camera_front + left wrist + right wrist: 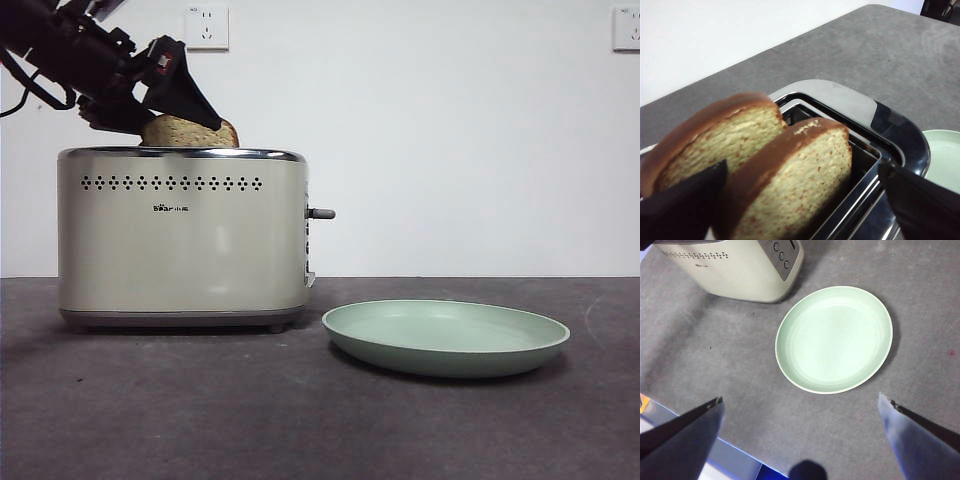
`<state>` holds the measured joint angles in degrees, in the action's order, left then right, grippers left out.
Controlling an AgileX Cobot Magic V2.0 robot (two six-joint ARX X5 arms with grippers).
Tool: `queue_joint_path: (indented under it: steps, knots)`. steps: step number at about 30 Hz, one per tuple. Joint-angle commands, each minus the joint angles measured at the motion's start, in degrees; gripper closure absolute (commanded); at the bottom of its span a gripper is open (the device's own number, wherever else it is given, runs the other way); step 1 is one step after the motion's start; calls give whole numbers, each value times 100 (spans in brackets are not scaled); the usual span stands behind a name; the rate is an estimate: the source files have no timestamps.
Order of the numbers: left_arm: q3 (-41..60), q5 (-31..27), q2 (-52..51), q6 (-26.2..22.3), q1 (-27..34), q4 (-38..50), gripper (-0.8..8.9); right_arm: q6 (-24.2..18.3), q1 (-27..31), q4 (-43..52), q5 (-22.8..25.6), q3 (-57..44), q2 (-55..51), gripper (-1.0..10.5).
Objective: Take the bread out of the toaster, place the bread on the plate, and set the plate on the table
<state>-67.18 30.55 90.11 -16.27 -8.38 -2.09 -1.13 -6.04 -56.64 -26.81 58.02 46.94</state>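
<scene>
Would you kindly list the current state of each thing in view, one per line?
Bread: upright in its toaster slot, between the left gripper's open jaws, not yet lifted.
Other slice: upright in the neighbouring slot.
Toaster: standing on the table, both slots filled.
Plate: empty, flat on the table beside the toaster.
Left gripper: open, around the bread.
Right gripper: open, above the table near the plate.

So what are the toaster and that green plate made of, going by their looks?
The toaster looks like cream-painted metal or plastic with a soft satin sheen; I can't tell which. Its top rim is mirror-bright, likely chromed metal, since it reflects its surroundings in the left wrist view. The plate seems glazed ceramic or smooth plastic: an even mint colour with a faint gloss and no visible texture.
</scene>
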Motion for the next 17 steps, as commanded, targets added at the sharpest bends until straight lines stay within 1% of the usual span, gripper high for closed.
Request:
queue_joint_path:
  steps: [1,4,5,13,17]
  knots:
    - [-2,-77,26,-52,-31,-17,664,-48,-4,42,13,2,0,286]
    - [-2,-81,26,-50,-31,-166,799,-46,-4,42,13,2,0,286]
    - [-2,-90,26,-48,-28,-219,827,-46,-4,42,13,2,0,286]
    - [-214,-85,4,-28,-26,-234,822,-42,-4,42,13,2,0,289]
    - [-660,-83,-31,-24,-26,-610,822,-42,-4,39,13,2,0,289]
